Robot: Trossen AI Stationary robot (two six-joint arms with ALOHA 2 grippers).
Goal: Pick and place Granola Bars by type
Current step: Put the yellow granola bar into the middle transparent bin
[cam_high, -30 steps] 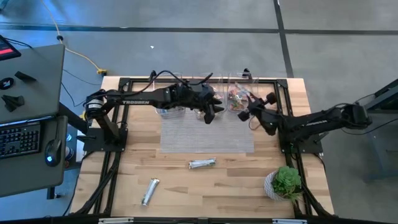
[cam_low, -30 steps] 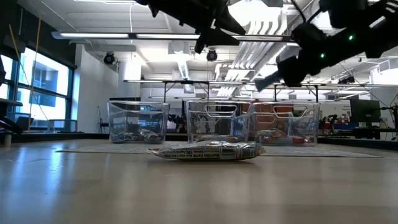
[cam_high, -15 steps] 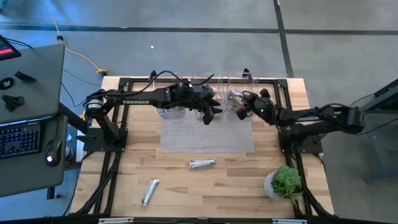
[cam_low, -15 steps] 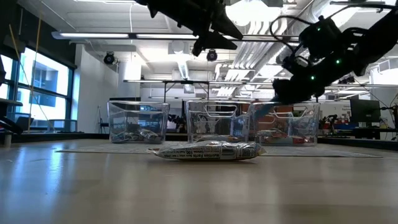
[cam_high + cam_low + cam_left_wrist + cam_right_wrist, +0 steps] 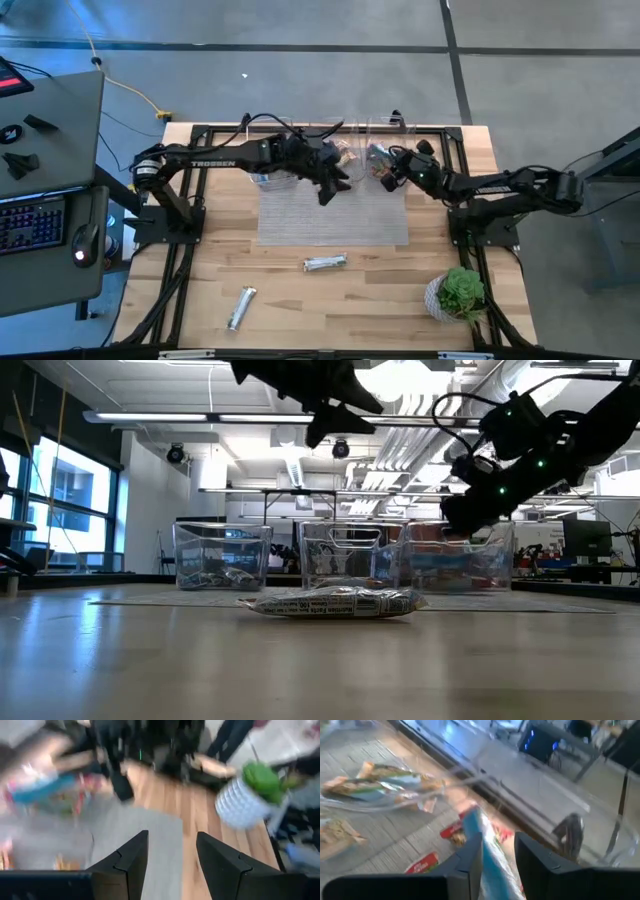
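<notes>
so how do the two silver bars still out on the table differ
The silver bar nearer the mat lies almost level in the high view, just below the grey mat. The silver bar near the table's front lies steeply slanted, further left on bare wood. Both are silver-wrapped, and neither is held.

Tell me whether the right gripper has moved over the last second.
Yes. The right gripper moved lower, down into the right-hand clear bin.

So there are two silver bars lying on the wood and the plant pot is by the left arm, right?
Not quite. The two silver bars do lie on the wooden table, but the plant pot stands on the right arm's side, near the table's front corner. The high view shows it.
</notes>
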